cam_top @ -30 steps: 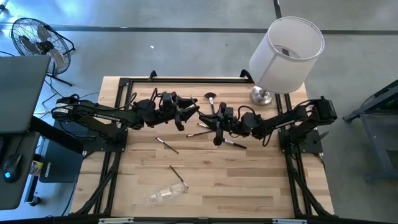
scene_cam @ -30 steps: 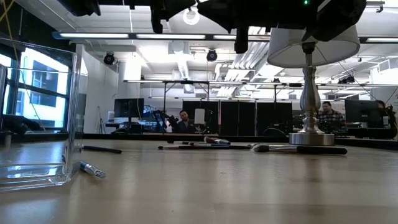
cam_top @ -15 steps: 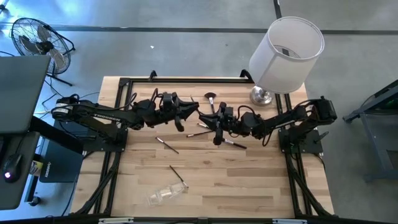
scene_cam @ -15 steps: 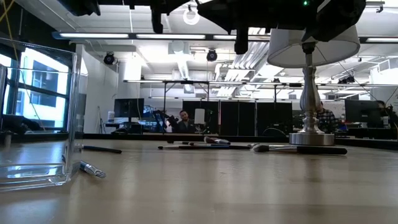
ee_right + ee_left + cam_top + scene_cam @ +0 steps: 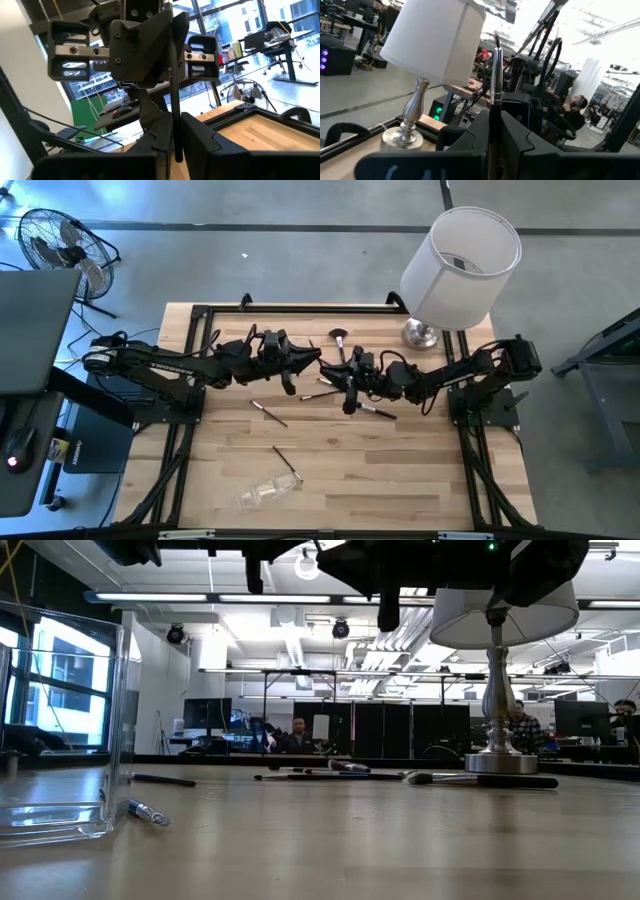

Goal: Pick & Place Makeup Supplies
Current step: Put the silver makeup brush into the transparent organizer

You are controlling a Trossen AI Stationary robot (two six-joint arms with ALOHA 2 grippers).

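Above the middle of the table my two grippers meet tip to tip. My left gripper (image 5: 312, 364) and my right gripper (image 5: 346, 377) are both shut on one thin makeup brush (image 5: 493, 75) with a dark handle and a silver collar. It shows between the fingers in both wrist views, clear of the table. Other makeup brushes lie flat on the wood: a fluffy-headed one (image 5: 340, 338) at the far side, one (image 5: 268, 412) left of centre, one (image 5: 286, 460) nearer, one (image 5: 376, 411) below my right gripper. My left gripper pinches the brush between its two fingers on the handle just below the silver collar (image 5: 492, 117). The bristle end (image 5: 496, 39) sticks out beyond the fingertips. The brush is lifted clear of the table. My right gripper has the dark handle (image 5: 174, 131) between its two fingers, which stand close on either side of it. The handle runs on from there into my left gripper (image 5: 150, 55), which faces it head-on. The brush is off the table.
A lamp with a white shade (image 5: 460, 255) stands on its metal foot (image 5: 420, 333) at the far right. A clear plastic container (image 5: 268, 492) lies near the front edge and fills the low view's left (image 5: 60, 720). People sit in the room beyond the table.
My left gripper has shut on the brush that my right gripper holds out. Both arms have kept their places above the table's middle, and the brush has stayed where it was.
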